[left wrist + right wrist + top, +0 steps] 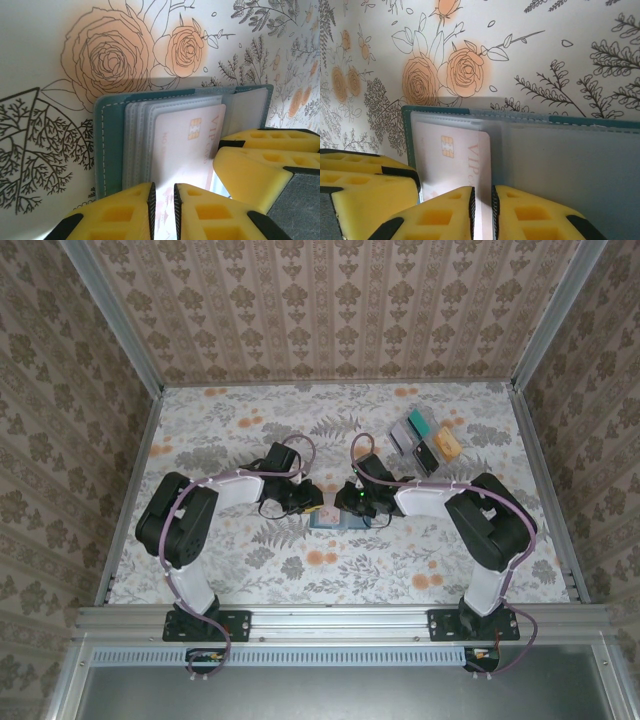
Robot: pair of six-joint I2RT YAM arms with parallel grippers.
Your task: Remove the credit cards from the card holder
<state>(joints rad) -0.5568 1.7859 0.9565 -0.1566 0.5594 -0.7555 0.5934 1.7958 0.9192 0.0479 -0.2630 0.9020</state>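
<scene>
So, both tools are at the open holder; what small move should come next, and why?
Probably pull the card slowly to the right, out of the holder. The right tool and left tool look closed on its right and left edges, yet most of it sits inside. If the holder drags along, stop.

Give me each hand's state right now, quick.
Left hand: closed on the pale credit card, at its left edge.
Right hand: closed on the same card, at its right edge.
</scene>
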